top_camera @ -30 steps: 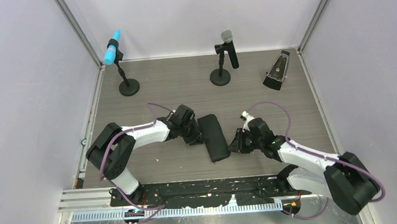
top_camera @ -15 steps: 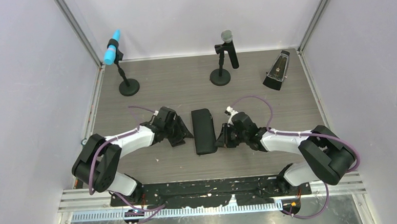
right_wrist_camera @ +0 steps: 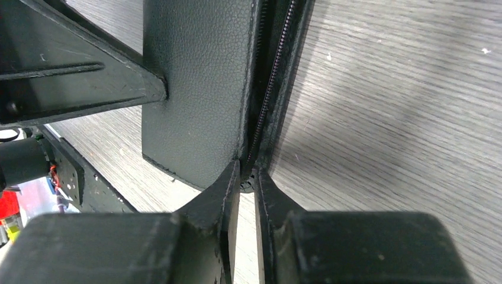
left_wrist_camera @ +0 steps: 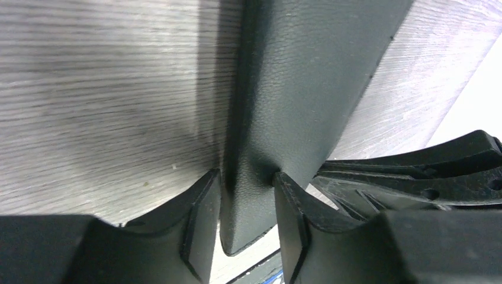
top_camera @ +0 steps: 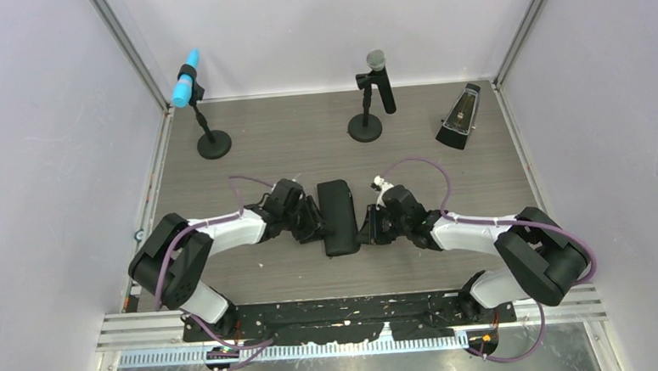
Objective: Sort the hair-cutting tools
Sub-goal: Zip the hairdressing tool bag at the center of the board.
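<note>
A black zip case [top_camera: 338, 216] is lying mid-tabletop [top_camera: 256, 159]. The left gripper [left_wrist_camera: 245, 204] is pinching its edge and the right gripper [right_wrist_camera: 247, 177] is slightly open at the zipper end [right_wrist_camera: 247, 184]. The hair-cutting tools are showing nowhere, presumably being inside. If that thin pinch slips, the case could be dragging rather than unzipping.

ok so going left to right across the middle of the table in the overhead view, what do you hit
left gripper → black zip case → right gripper
</note>
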Tool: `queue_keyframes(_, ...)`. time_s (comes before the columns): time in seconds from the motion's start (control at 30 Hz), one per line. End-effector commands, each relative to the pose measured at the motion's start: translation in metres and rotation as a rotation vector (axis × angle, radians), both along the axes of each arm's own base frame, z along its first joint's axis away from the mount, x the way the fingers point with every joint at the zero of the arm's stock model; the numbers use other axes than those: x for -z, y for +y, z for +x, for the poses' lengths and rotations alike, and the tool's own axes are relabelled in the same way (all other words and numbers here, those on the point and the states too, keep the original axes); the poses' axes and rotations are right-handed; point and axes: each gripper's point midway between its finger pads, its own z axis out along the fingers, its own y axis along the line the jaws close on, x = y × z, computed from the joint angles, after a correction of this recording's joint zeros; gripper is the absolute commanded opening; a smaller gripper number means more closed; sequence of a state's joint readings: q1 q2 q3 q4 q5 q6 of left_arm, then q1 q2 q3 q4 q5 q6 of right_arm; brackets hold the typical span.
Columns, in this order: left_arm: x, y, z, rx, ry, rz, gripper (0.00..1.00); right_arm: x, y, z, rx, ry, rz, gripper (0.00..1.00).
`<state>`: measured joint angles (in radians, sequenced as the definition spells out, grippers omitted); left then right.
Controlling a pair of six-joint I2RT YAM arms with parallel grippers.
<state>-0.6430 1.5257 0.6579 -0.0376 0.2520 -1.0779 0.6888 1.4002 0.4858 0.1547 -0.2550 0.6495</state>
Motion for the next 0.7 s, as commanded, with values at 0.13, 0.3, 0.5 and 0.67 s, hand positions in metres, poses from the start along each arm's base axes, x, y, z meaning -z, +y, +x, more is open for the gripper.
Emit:
queue_keyframes(0.13, 0.009, -0.018, -0.006, 0.008, 0.023, 0.074, 0.28, -0.029, -0.007, 0.014, 0.038, -0.192, -0.100, 0.28)
queue_keyframes(0.3, 0.013, -0.014, -0.016, -0.015, 0.055, 0.174, 0.24, -0.054, -0.016, 0.007, 0.060, -0.339, -0.180, 0.36)
queue_keyframes(0.5, 0.003, -0.009, -0.017, -0.038, 0.043, 0.268, 0.23, -0.067, -0.001, -0.018, -0.048, -0.471, -0.232, 0.40)
queue_keyframes(0.67, -0.007, -0.012, -0.015, -0.047, 0.027, 0.283, 0.23, -0.059, 0.026, -0.045, -0.181, -0.515, -0.278, 0.42)
